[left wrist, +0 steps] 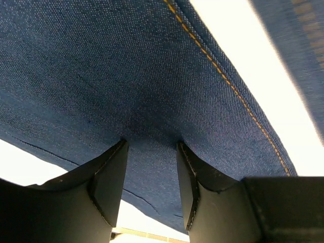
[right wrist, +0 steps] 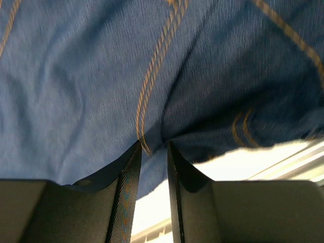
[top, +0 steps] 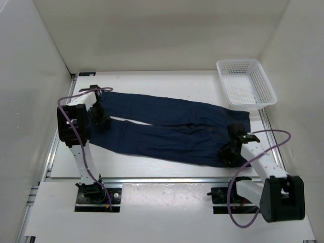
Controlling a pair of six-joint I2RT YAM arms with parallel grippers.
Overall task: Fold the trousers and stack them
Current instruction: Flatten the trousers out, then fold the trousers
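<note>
- Left gripper (left wrist: 152,144): near the left edge of the desk (top: 162,83), lowered over the leg ends of the trousers (top: 167,126). Jaws stand moderately apart, with nothing clamped. Flat denim shows through the gap, and the black fingers (left wrist: 109,177) have their tips at the cloth. An orange-stitched seam runs diagonally just to the right of them in the wrist view.
- Trousers: one pair, dark blue denim, spread flat and lengthwise across the middle of the desk. The legs point to the left edge and the waist to the right edge. The two legs lie side by side, parting slightly toward the left so that a thin wedge of white desk shows between them.
- Right gripper (right wrist: 152,144): at the waist end of the trousers, on its near side, close to the right edge of the desk. Jaws are narrow, pinching a fold of denim. Orange double stitching runs down into the gap and creases gather at the tips.
- Basket (top: 245,86): white plastic mesh, in the far right corner of the desk, just beyond the waist end. Cannot tell whether they touch.
</note>
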